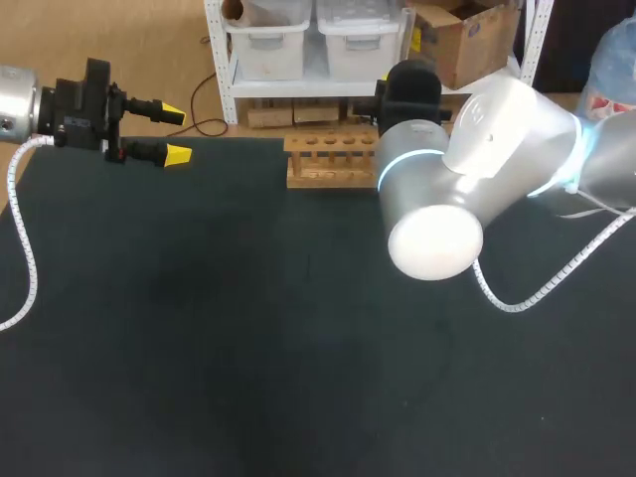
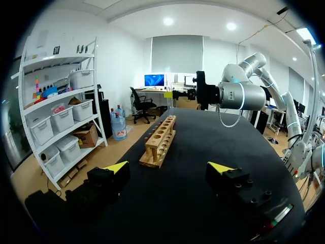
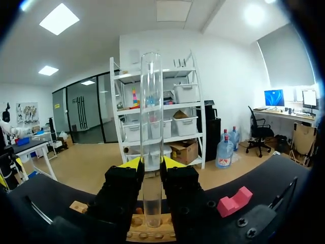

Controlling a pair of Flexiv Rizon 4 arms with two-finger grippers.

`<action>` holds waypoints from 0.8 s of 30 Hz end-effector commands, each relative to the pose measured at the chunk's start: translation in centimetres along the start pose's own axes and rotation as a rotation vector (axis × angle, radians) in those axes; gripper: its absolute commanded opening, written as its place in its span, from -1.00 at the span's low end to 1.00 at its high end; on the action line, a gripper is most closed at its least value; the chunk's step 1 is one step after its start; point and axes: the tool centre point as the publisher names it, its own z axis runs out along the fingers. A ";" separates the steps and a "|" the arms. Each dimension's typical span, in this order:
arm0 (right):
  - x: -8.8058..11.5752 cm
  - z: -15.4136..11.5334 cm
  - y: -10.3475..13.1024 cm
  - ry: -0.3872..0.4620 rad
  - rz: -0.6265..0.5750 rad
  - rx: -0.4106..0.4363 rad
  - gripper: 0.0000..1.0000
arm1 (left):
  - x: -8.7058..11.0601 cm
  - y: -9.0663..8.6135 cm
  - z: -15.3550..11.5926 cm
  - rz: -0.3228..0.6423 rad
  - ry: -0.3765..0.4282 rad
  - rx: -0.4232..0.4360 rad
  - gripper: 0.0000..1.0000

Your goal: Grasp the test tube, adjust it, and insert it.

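A clear glass test tube (image 3: pixel 151 101) stands upright between my right gripper's (image 3: pixel 151 165) yellow-tipped fingers, which are shut on its lower half. Its rounded bottom end is right at the top of the wooden rack (image 3: pixel 147 233), over one of the holes. I cannot tell whether it has entered the hole. In the head view the rack (image 1: pixel 333 159) stands at the table's far edge, and my right arm (image 1: pixel 477 149) partly hides its own gripper and the tube. My left gripper (image 1: pixel 174 134) hovers open and empty at the far left, well away from the rack (image 2: pixel 160 140).
A small pink block (image 3: pixel 234 201) lies on the dark table beside the rack, on the right gripper's side. The rack's other holes hold nothing. The black table top (image 1: pixel 248 338) stretches wide in front of the rack.
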 end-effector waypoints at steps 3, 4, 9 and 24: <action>0.3 1.0 -0.2 0.002 -0.004 -0.014 -1.00 | 0.1 0.1 0.0 0.001 -0.001 0.002 1.00; 0.3 1.0 -0.2 0.004 -0.004 -0.015 -1.00 | 0.1 0.1 0.0 0.001 -0.001 0.002 1.00; 0.6 1.2 -0.3 0.014 0.000 -0.019 -1.00 | 0.1 0.1 0.0 0.001 -0.001 0.002 1.00; 1.3 1.5 -0.2 0.037 0.002 -0.023 -1.00 | 0.1 0.1 0.0 0.001 -0.001 0.002 1.00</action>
